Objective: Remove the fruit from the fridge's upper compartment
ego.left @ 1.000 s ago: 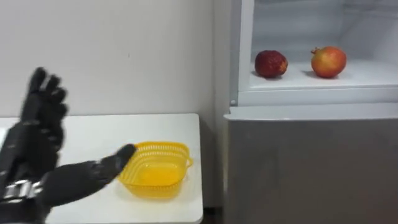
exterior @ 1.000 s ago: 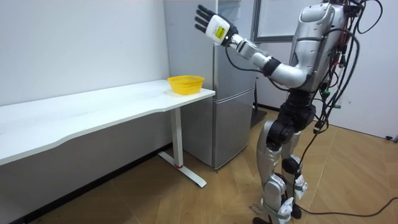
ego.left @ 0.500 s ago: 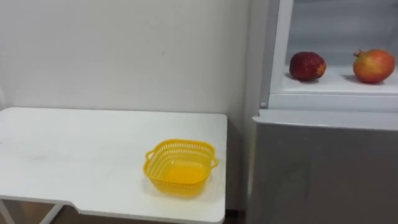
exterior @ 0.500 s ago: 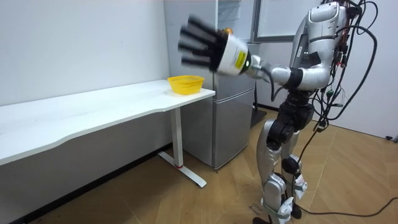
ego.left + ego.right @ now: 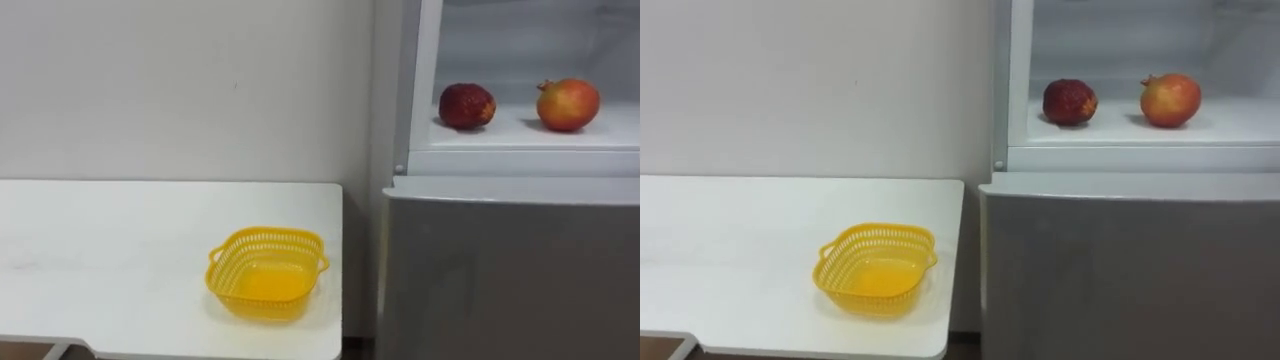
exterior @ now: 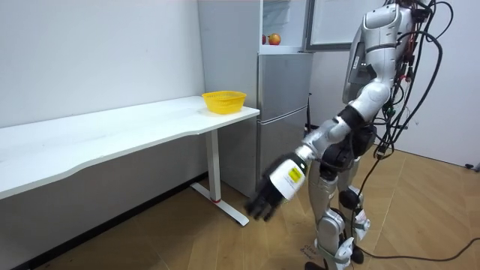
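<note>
Basket (image 5: 266,287) on table's (image 5: 100,250) rt end, fridge (image 5: 510,270) rt, maybe touching, L fruit (image 5: 467,105), R fruit (image 5: 568,104) on shelf (image 5: 520,137)

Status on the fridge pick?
Left hand hangs low, away from fridge. Dark red fruit and red-yellow fruit on open upper shelf. Nothing blocks them.

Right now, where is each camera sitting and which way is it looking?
Left eye view: on the robot's head, facing the yellow plastic basket on the white table and the dark red fruit and red-yellow fruit in the grey fridge.
Right eye view: just beside it, same scene.
Room view: off to the side, seeing the whole robot, left hand low.
All share basket, table, fridge.
</note>
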